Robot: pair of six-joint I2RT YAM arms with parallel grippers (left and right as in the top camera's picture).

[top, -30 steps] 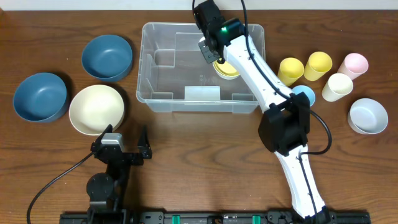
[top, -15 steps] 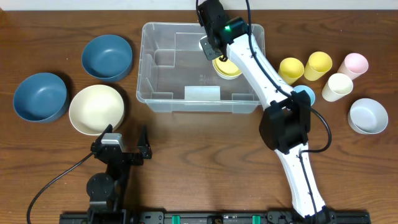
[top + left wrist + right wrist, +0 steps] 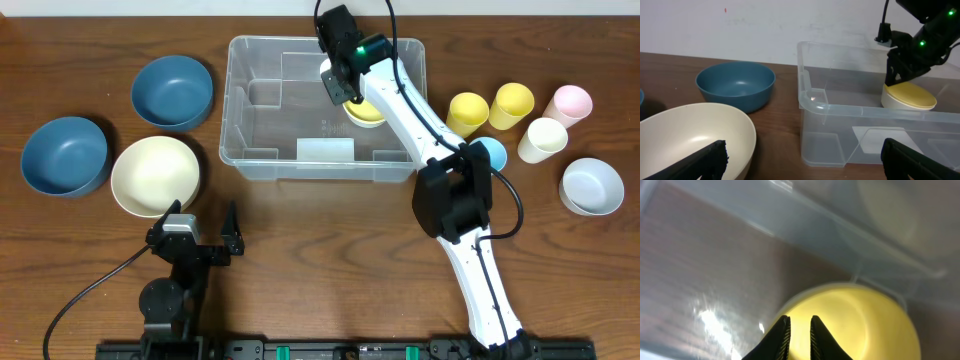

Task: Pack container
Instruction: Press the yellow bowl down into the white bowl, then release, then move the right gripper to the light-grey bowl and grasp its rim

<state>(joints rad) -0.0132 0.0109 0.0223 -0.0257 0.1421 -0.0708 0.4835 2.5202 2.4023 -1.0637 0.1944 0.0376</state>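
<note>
The container (image 3: pixel 232 100) is a large clear bin at the back middle of the table. A yellow bowl (image 3: pixel 368 112) sits inside it at the right rear. My right gripper (image 3: pixel 337 88) reaches down into the bin at the bowl's back-left rim. In the right wrist view its fingers (image 3: pixel 799 320) are close together at the edge of the yellow bowl (image 3: pixel 860 325). My left gripper (image 3: pixel 200 222) is open and empty at the front left. In the left wrist view its fingers (image 3: pixel 802 160) frame the container (image 3: pixel 865 111) and the bowl (image 3: pixel 910 95).
Left of the bin lie two blue bowls (image 3: pixel 172 90) (image 3: pixel 65 155) and a cream bowl (image 3: pixel 155 175). To its right stand two yellow cups (image 3: pixel 467 112) (image 3: pixel 511 105), a pink cup (image 3: pixel 570 103), a cream cup (image 3: pixel 542 140), a light blue cup (image 3: pixel 490 152) and a pale bowl (image 3: pixel 591 186).
The right arm has shifted slightly over the bin, its gripper staying at the yellow bowl's rim. The bowl and the left arm have not visibly moved.
</note>
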